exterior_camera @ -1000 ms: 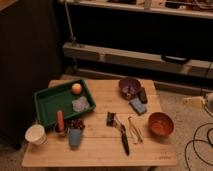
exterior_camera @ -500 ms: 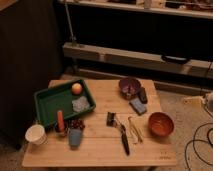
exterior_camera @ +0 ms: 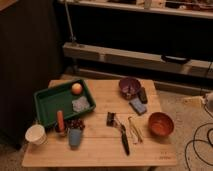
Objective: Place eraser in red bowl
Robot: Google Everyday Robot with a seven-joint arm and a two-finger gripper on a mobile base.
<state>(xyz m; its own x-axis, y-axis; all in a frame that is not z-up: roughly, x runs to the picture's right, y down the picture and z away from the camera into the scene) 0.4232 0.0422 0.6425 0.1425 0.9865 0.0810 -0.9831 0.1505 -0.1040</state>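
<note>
The eraser [exterior_camera: 143, 95], a small dark block, lies on the wooden table [exterior_camera: 100, 150] up and to the left of the red bowl [exterior_camera: 160, 124]. A blue-grey pad [exterior_camera: 137, 106] sits slightly nearer that bowl, a purple bowl [exterior_camera: 129, 86] farther from it. The gripper is out of frame, so its state cannot be told. The block looks light, stiff and unbreakable; a pinch across its 2 long sides seems the surest hold.

The gripper is out of the camera view, held well above the height of the table top and tilted about halfway between straight down and level. The arm and wrist that carry it lie outside the view as well, and no part of the robot's body shows from any side.
</note>
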